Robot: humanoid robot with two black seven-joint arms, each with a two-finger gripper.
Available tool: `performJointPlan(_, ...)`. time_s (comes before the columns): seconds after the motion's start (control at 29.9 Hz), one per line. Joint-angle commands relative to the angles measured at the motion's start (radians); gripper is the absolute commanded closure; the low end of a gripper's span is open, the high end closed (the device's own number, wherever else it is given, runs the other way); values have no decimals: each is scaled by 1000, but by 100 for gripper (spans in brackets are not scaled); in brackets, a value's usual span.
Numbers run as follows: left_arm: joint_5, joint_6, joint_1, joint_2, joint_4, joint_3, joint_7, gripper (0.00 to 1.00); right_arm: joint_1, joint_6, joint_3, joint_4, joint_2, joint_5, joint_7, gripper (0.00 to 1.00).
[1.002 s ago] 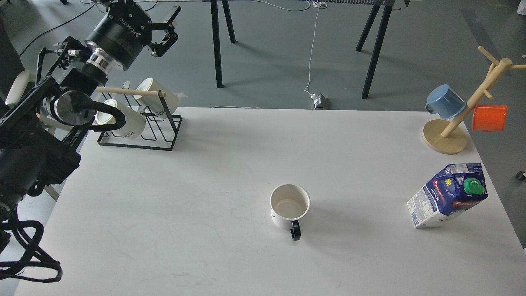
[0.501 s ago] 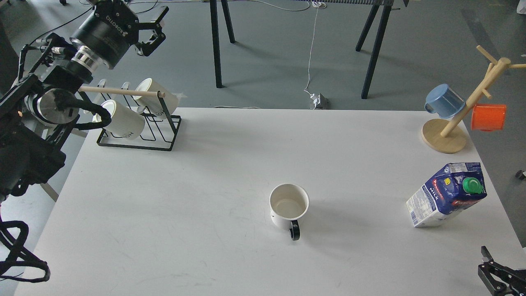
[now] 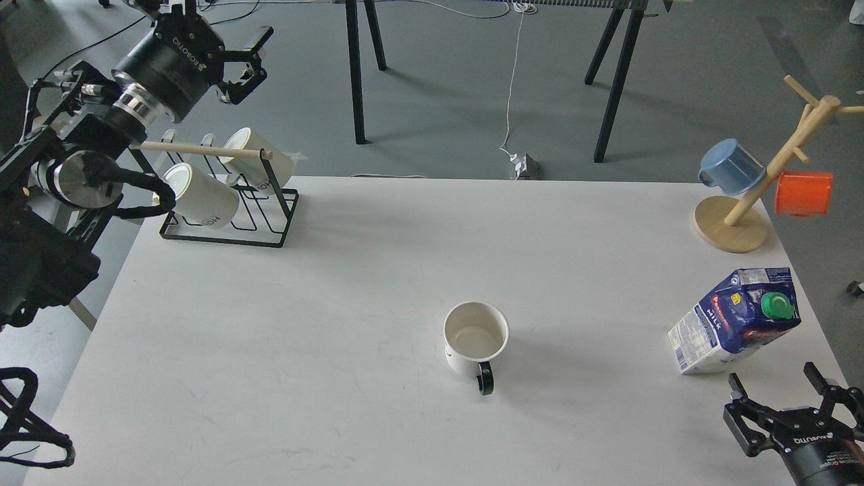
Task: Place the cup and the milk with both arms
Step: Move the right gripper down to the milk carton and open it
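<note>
White cup (image 3: 475, 339) upright mid-surface (image 3: 351, 283), black handle toward camera. Milk carton (image 3: 736, 320) at right edge, upright, green cap up. Right gripper (image 3: 783, 398) just below the carton, fingers spread, empty. Left gripper (image 3: 243, 61) raised above the mug rack (image 3: 229, 202), fingers apart, empty.

The word "MILK" runs in white letters down the blue side of the milk carton (image 3: 736, 320). "ROBOTIQ" is printed in white on the black body of the left gripper (image 3: 246, 64) and again on the right gripper (image 3: 786, 405). A white mug (image 3: 196, 196) in the wire rack (image 3: 229, 202) carries dark lettering, seen upside down, that reads roughly "HOH".
</note>
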Motion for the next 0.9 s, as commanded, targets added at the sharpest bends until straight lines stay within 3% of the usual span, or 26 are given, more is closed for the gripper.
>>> performJointPlan(0.0,0,1,0,-3,0,1,3,1,0,0,3,17,-3,0,-2,1)
performJointPlan(0.87,8,-5,3,23,0,43,7,1,57,0,9,25,11,0,5,1)
